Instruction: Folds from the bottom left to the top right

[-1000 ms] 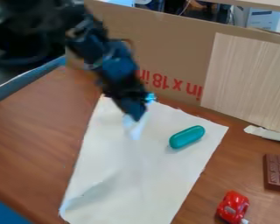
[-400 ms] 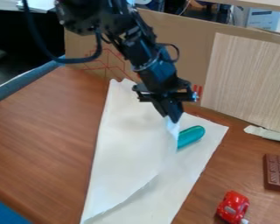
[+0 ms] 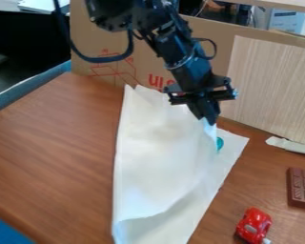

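We have the gripper (image 3: 209,120) closed narrow on a pinch of the cloth (image 3: 161,162), which hangs beneath it and spreads toward the camera and to the tool's left. It grips the edge there, we judge, because that is the corner being folded over, and keeping it raised lets the loose layer sweep across instead of bunching. The fold looks well under way but unfinished: the far right corner of the cloth lies flat, just right of and below the tool, and we would carry the pinch that way, lower it and let go.

Just below the tool, the rounded, glossy end of a teal piece (image 3: 220,143) peeks past the raised edge. We think the height helps clear it; too low a pass could drag it along or leave a lump in the fold.

The cloth is off-white, thin and soft-looking, with shallow ripples, a curved crease at its near end and a slightly uneven edge. It lies on a smooth, brown wood-grain table (image 3: 53,152). Well apart from the tool, below and to its right, sit a shiny red car (image 3: 254,224), all rounded curves, and a brown, ridged, oblong bar (image 3: 300,188).
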